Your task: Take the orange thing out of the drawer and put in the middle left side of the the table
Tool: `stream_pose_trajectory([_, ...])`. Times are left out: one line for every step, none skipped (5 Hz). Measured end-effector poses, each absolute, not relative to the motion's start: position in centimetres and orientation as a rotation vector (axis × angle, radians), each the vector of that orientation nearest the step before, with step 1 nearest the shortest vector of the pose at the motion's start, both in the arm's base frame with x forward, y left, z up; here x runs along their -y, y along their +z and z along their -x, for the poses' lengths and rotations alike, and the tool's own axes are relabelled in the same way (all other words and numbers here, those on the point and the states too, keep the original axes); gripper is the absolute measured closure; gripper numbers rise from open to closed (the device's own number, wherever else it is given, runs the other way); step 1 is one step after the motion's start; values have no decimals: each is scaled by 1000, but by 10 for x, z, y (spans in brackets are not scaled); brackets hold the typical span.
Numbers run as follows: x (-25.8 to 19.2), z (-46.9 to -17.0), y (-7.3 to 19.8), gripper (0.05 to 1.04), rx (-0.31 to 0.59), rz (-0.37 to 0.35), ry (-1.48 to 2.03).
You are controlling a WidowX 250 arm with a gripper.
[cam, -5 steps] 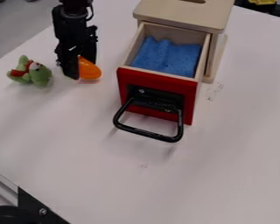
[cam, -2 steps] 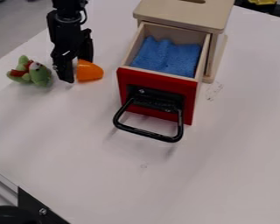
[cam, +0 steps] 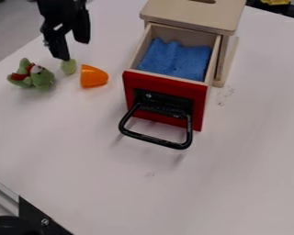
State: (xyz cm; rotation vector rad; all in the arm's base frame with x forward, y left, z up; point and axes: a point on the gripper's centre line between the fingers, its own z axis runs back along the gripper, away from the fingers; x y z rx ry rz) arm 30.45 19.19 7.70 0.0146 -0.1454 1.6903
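The gripper point(cam: 75, 45) is at the upper left, above the table and up and to the left of the orange thing, its two fingers spread apart with nothing between them. On the white table point(cam: 106, 183) lies the orange thing point(cam: 93, 76), a rounded cone shape, left of the drawer and apart from the gripper. The red-fronted wooden drawer point(cam: 163, 97) is pulled out, its black handle toward the lower part of the view. A blue cloth or sponge point(cam: 174, 59) lies inside it.
A green plush toy point(cam: 33, 75) with red parts lies at the left. A small pale green object point(cam: 68, 66) sits between it and the orange thing, just below one fingertip. The wooden cabinet point(cam: 195, 13) stands behind the drawer.
The gripper has opened, let go of the orange thing and risen up and to the left. The orange thing stays on the table, and the pale green object has come into sight.
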Motion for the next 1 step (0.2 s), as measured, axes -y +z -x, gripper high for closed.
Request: stream_pose_trajectory([-189, -302, 106, 98, 210, -27, 1706])
